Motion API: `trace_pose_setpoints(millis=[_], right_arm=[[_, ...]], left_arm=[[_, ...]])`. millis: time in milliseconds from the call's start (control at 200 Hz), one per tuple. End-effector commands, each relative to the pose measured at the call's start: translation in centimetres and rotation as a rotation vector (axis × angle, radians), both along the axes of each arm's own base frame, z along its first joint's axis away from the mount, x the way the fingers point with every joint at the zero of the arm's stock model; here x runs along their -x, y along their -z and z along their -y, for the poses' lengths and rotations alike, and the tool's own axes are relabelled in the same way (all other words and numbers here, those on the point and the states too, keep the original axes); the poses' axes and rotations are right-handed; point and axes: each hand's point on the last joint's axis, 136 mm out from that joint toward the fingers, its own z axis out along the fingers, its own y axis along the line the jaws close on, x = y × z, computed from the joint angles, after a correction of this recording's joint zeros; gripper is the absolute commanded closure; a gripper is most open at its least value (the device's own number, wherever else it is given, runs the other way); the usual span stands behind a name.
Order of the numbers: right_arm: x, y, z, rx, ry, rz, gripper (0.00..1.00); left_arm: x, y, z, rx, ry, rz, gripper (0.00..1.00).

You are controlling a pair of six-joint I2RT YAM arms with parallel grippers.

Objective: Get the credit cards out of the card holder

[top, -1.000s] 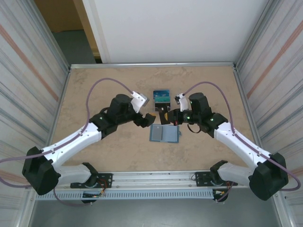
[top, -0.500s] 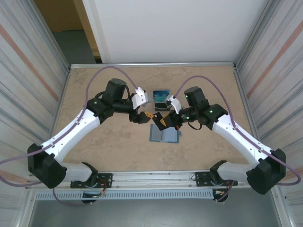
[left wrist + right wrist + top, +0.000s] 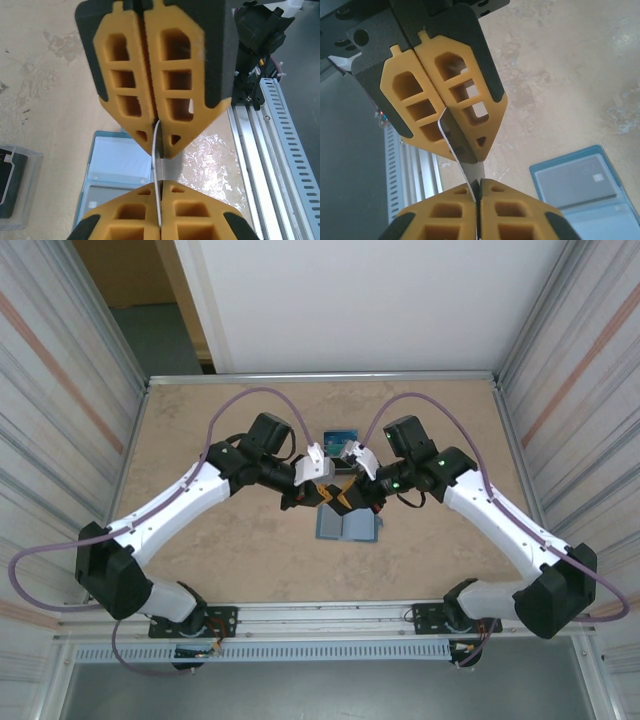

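A thin credit card [image 3: 156,150] hangs edge-on above the table, pinched from both ends. My left gripper [image 3: 161,186] is shut on one edge of the card. From the opposite side my right gripper [image 3: 479,184] is shut on the other edge, with a thin dark slit between its pads. In the top view the left gripper [image 3: 325,498] and right gripper [image 3: 346,494] meet tip to tip just above the card holder [image 3: 350,528]. That teal-blue card holder [image 3: 120,165] lies open and flat, and a grey card shows in one of its pockets [image 3: 575,182].
A small stand with a blue-teal top [image 3: 341,443] sits just behind the two grippers, and its dark base [image 3: 15,182] shows at the left. The metal rail [image 3: 270,135] runs along the near table edge. Corrugated walls close in both sides.
My left arm swung right to meet the right gripper and its jaws closed on the card. The right gripper lifted the card a little higher and its jaws have eased slightly.
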Motion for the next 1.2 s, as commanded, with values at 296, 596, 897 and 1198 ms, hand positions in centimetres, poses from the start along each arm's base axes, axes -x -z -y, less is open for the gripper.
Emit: trace_pose_setpoints(millis=[296,596,897,1198], right_arm=[[-3.8,-3.2,3.2,-0.213,0.325,0.001,0.43],[-5.4,-5.2,4.1,-0.498,0.547,-0.046,0.23],[-5.4,-7.9,1.0,-0.679,0.382,-0.115,0.27],[-2.6,-9.8,-2.7,-0.669,0.186,-0.070,0.47]], left_arm=[[-4.4,-3.6,-2.0,0.180,-0.394,0.153,1.00],[-4.1,-7.5,-4.0,0.535,-0.641,-0.036,1.00],[-2.9,-7.7,-3.6,0.671,-0.627,-0.246,1.00],[-2.8,-8.8,-3.5,0.727,-0.606,-0.262,1.00]])
